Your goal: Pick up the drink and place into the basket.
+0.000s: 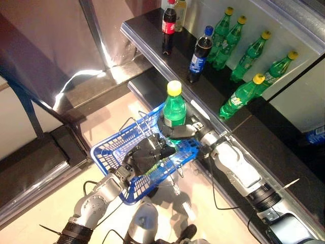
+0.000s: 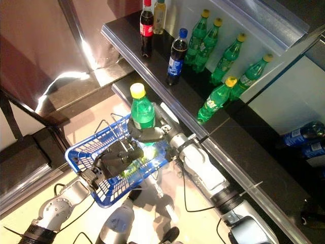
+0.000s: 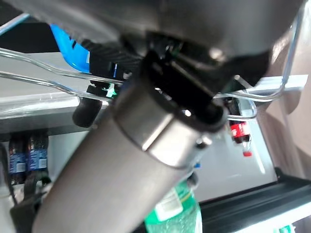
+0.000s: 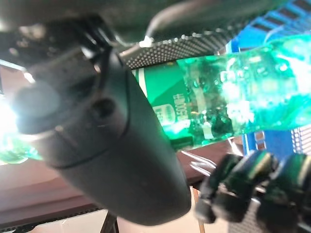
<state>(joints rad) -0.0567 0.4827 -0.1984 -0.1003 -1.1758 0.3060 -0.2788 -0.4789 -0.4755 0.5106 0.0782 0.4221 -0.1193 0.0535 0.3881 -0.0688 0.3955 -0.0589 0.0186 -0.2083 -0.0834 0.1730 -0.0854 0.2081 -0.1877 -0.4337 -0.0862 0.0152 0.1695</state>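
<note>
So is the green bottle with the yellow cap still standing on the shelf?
No, the right hand grips the green bottle upright over the blue basket, clear of the shelf.

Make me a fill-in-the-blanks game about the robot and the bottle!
The right hand holds a green bottle with a ___ cap.
The left hand grips the ___ basket.
The held bottle is right above the ___.
Missing words: yellow, blue, basket.
</note>
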